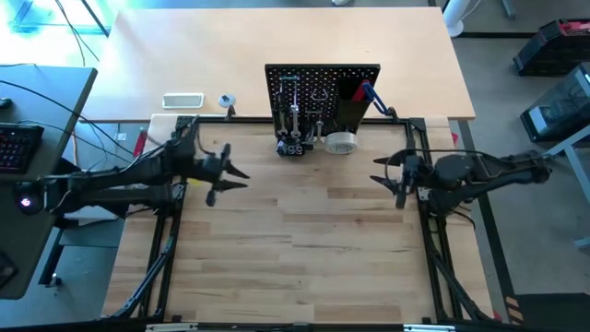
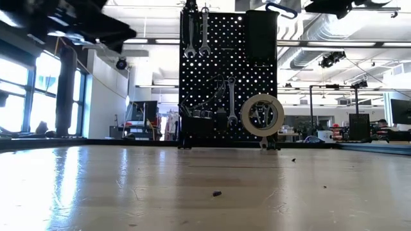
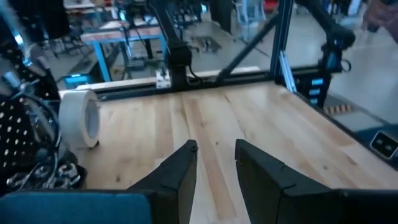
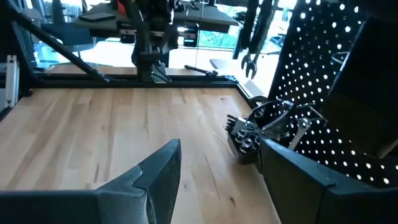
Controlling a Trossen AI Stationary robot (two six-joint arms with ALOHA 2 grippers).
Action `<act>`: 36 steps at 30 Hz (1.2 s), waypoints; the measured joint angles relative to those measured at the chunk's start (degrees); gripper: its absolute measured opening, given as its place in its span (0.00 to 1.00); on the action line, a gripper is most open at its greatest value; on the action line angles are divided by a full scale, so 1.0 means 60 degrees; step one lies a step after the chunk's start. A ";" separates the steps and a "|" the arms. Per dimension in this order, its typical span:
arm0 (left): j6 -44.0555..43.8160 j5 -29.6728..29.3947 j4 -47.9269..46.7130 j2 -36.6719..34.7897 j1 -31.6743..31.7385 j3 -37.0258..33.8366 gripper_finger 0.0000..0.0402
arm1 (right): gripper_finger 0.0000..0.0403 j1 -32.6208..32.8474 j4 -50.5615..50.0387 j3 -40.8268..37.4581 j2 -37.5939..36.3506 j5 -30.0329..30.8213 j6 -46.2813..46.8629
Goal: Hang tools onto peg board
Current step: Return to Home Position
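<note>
Peg board [image 1: 323,85]: black perforated panel, upright at the far middle edge of the wooden table [image 1: 304,267], with its face turned toward both arms.
Wrenches [image 2: 194,32]: two silver ones hanging side by side from hooks at the board's upper left, as the low view shows it. A third silver wrench [image 2: 232,96] hangs lower, near the middle.
Black bin [image 2: 260,35]: box fixed to the board's upper right. From above, a red handle [image 1: 354,92] and a blue handle [image 1: 368,89] stick out of it.
Tape roll [image 2: 262,115]: pale, hung on the board's lower right with its flat side outward (its lower rim sits clear of the table in the low view).
Socket cluster [image 4: 244,140]: small metal pieces in a dark holder at the board's foot, just left of the tape roll in the high view.
Left gripper [image 1: 238,177]: above the table on the left side, well apart from the board and pointing toward the middle. It holds nothing. Its fingers [image 3: 186,162] are parted, with bare wood showing between them.
Right gripper [image 1: 380,171]: above the table on the right side, pointing inward and well apart from the board. Its fingers [image 4: 161,168] are spread wide, with nothing between them.
White tray [image 1: 182,100]: on the paler table behind, to the left of the board (contents cannot be made out).
</note>
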 joint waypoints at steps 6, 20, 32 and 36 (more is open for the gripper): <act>-0.0664 -0.0606 0.0252 -0.1838 0.0041 -0.1302 0.25 | 0.52 0.0805 0.0764 -0.0627 -0.0217 0.0751 -0.0176; -0.1865 -0.1071 0.2573 -0.3859 0.0041 -0.3756 0.25 | 0.52 0.1129 0.6800 -0.5656 -0.2910 0.1308 -0.0507; -0.1872 -0.1640 0.1896 -0.3978 0.0128 -0.3915 0.24 | 0.52 0.1125 0.6849 -0.6954 -0.5116 0.1804 -0.1363; -0.1880 -0.1639 0.1694 -0.4192 0.0368 -0.3915 0.23 | 0.52 0.1123 0.6337 -0.6954 -0.5787 0.1977 -0.1470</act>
